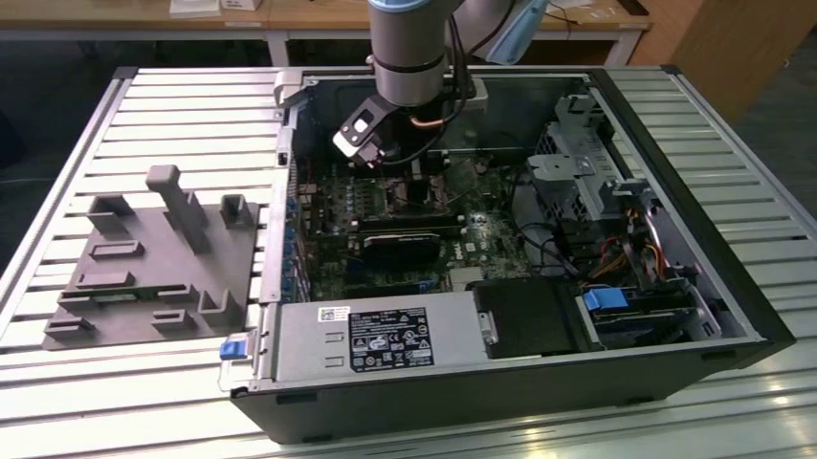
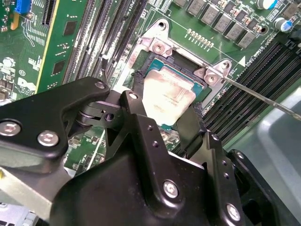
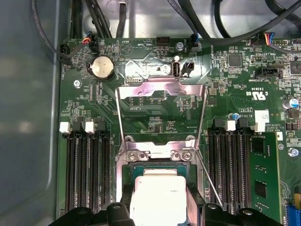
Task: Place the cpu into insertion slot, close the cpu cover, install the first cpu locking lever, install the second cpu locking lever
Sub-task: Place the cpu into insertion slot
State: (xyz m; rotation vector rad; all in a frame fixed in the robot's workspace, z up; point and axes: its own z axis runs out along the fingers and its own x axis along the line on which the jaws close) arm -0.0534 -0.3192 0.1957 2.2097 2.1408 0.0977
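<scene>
The cpu (image 2: 167, 96), a silver-topped square chip, sits low over the insertion slot (image 2: 162, 61) on the green board. My gripper (image 2: 164, 113) has one black finger (image 2: 136, 110) against each of two opposite chip edges, shut on it. In the first wrist view the cpu (image 3: 157, 197) lies between the fingers of my gripper (image 3: 160, 214), inside the slot's frame (image 3: 155, 165). The cpu cover (image 3: 160, 89) stands raised, swung away from the slot. Two thin wire levers (image 3: 118, 113) (image 3: 209, 181) stick up beside it. In the exterior view my gripper (image 1: 411, 182) is down inside the computer case.
Long black memory slots (image 3: 84, 174) (image 3: 230, 169) flank the socket on both sides. A coin battery (image 3: 102, 68) and cables lie beyond the cover. The case holds a power supply (image 1: 370, 344) and a drive cage (image 1: 600, 182). A grey fixture (image 1: 153, 258) lies on the exterior view's left.
</scene>
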